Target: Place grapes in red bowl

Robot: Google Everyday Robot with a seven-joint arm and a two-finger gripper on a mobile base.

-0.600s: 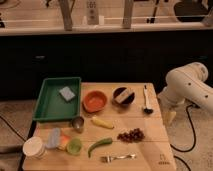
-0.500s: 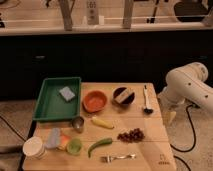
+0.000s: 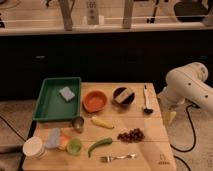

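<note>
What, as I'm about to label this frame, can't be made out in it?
Camera view, dark bowl: the pale thing inside is too blurred to name.
Camera view, grapes: berries too small to count.
Camera view, gripper, hanging off the table's right side: its arm is cut by the picture's right edge.

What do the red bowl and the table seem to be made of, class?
The red bowl looks like plastic or glazed ceramic: smooth, even colour. The table looks wooden: pale boards with seams. The hand hangs beside the table's right edge.
</note>
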